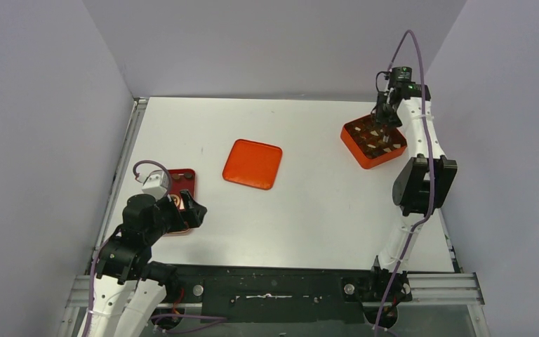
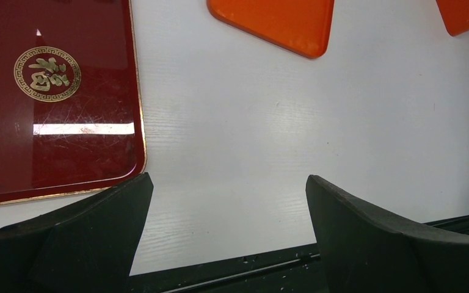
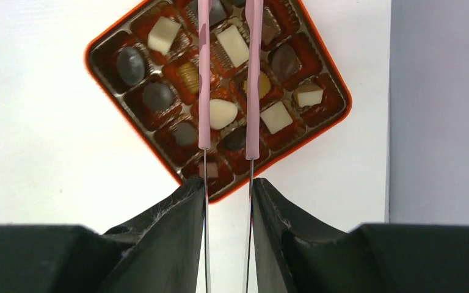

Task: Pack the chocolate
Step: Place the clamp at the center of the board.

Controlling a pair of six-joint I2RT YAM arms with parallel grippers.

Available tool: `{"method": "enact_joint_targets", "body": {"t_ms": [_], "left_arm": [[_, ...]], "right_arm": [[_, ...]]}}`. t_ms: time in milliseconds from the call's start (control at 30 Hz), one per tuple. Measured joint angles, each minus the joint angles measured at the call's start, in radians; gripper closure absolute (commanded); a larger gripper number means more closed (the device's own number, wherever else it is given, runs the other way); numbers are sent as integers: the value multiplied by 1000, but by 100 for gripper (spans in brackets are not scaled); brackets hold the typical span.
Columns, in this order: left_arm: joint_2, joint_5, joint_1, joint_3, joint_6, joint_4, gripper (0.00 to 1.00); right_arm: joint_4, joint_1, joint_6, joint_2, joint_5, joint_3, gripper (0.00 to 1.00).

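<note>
- Most of the chocolate [image 3: 221, 113] sits in the orange box [image 1: 356, 152] at the far right of the table [image 2: 250, 122]. It is a mix of dark, cream and gold pieces, one to a compartment.
- We count most compartments filled. One or two near the rim are too shadowed to call.
- The right gripper [image 3: 228, 186] hangs over the box, its fingers clamped on the pink tongs [image 3: 204, 91]. The tong tips run out of the wrist view, so we cannot tell whether they carry a piece.
- The left gripper [image 2: 227, 182] has its fingers spread wide with nothing between them. It hovers beside the dark red tray [image 2: 55, 122], and two dark round chocolates lie at the tray's far end.
- The orange lid [image 1: 253, 163] lies flat mid-table, well apart from the box.
- Our read is that filling is nearly done, and what is left is to pack the two on the tray and lid the box.
</note>
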Motion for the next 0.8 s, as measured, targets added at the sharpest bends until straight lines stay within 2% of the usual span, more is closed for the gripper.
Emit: {"method": "enact_joint_targets", "body": {"t_ms": [233, 800], "left_arm": [[7, -22, 0, 0, 0, -2, 3], [-2, -69, 0, 1, 5, -18, 5]], "right_arm": [[-4, 118, 10, -128, 21, -96, 68], [88, 582, 103, -296, 84, -513, 68]]}}
